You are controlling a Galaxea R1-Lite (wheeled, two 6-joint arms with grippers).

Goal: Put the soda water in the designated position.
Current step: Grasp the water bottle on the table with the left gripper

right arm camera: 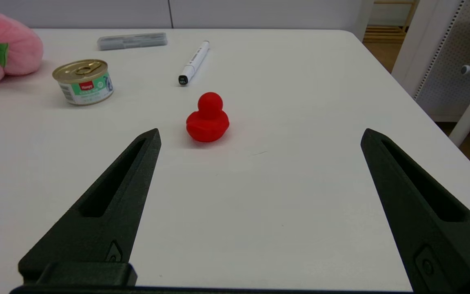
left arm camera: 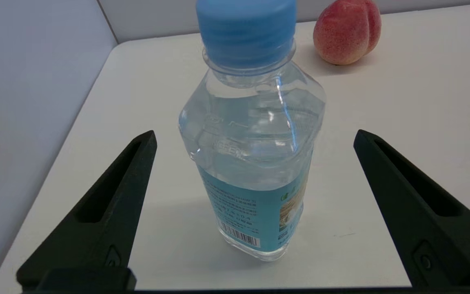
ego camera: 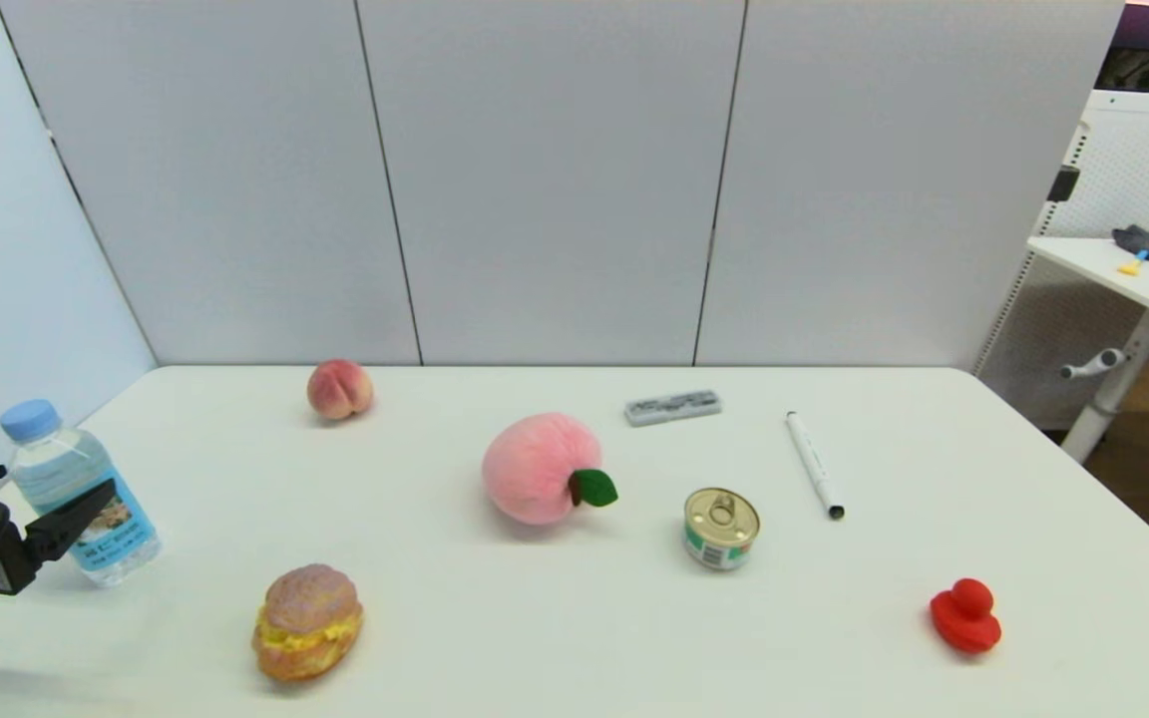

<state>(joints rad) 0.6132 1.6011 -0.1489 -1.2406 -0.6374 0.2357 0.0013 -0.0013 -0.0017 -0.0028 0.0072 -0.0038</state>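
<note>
Near the table's (ego camera: 574,648) left edge stood the soda water (ego camera: 81,494), upright between the left hand's (left arm camera: 255,139) wide-spread fingers, untouched; an off-centre close could topple it. Right hand (right arm camera: 259,136) idled open.

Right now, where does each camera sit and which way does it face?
Head: above, looking down the table; left gripper at its left edge.
Left wrist: behind open fingers, facing the soda water and peach.
Right wrist: behind open fingers, facing the red duck.
Head and left wrist share bottle and peach.
</note>
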